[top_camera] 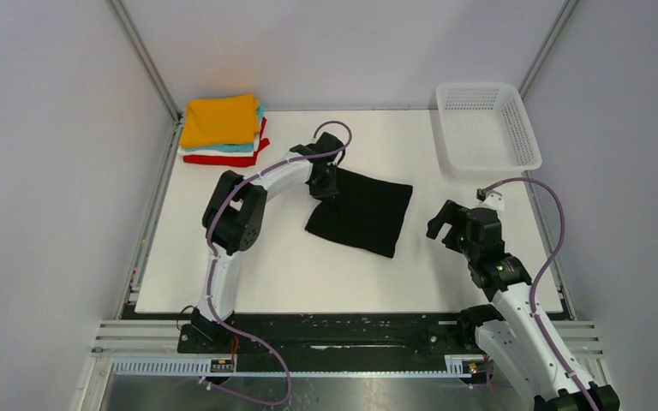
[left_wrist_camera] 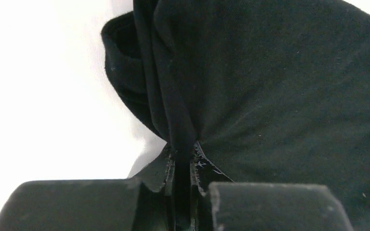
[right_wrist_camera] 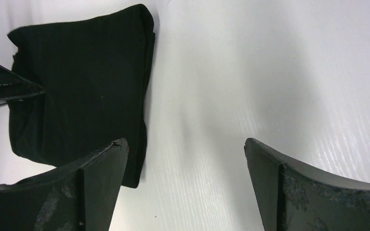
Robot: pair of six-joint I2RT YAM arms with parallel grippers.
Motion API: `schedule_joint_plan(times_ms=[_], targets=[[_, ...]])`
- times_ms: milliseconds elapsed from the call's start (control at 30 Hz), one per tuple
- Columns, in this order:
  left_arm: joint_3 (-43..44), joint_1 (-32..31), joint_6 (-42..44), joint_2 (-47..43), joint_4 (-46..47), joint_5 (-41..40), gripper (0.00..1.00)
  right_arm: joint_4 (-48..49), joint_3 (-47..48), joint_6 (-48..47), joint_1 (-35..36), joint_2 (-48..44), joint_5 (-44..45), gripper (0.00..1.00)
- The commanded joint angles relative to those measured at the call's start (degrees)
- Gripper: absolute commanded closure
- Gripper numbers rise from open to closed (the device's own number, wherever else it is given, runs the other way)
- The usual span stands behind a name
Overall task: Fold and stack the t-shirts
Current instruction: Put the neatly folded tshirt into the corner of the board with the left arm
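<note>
Black t-shirt one, in left end effector; stacked t-shirts four.

Lit brightly and evenly from above in the top view, sharp throughout, with only faint soft shadows on the white table and frame rails leaning outward toward the upper corners. Blown out to near-featureless white on the left of the left wrist view, with the black t-shirt dark, low in fold detail, and the near fingers blurred at the bottom. Shows a broad sheen at upper right of the right wrist view and a soft grey shadow along the black t-shirt's right edge.
</note>
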Motion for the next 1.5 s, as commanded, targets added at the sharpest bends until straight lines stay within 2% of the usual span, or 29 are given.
schedule_joint_plan(times_ms=[0,100,300,567,800,1033,1200,1467], targets=[[7.72,-1.49,2.9,3.75,-9.02,-15.46,1.0,-0.6,2.77,-1.37,-0.16,-2.1,4.01,0.01],[15.06,-1.45,5.29,3.94,-12.23,-23.86,1.0,-0.66,3.08,-1.59,-0.2,-2.87,4.64,0.0],[25.43,-0.11,12.78,5.76,-11.8,-35.67,1.0,-1.08,2.73,-1.73,-0.21,-3.58,7.43,0.0],[39.24,6.19,24.05,8.98,-7.46,-40.62,1.0,-0.2,2.97,-1.38,-0.21,-3.24,9.14,0.01],[42.66,10.59,35.27,8.17,-0.56,-42.62,1.0,-0.1,2.69,-0.42,-0.21,-2.72,10.51,0.01],[44.31,13.53,48.6,7.96,8.38,-48.87,1.0,0.11,2.96,0.16,-0.2,-0.8,10.61,0.0],[45.84,14.19,50.88,7.01,8.91,-48.98,1.0,0.46,3.09,0.55,-0.21,0.37,10.4,0.01],[47.67,14.4,47.93,1.61,7.45,-44.83,1.0,0.55,3.27,0.69,-0.15,1.17,10.14,0.02]])
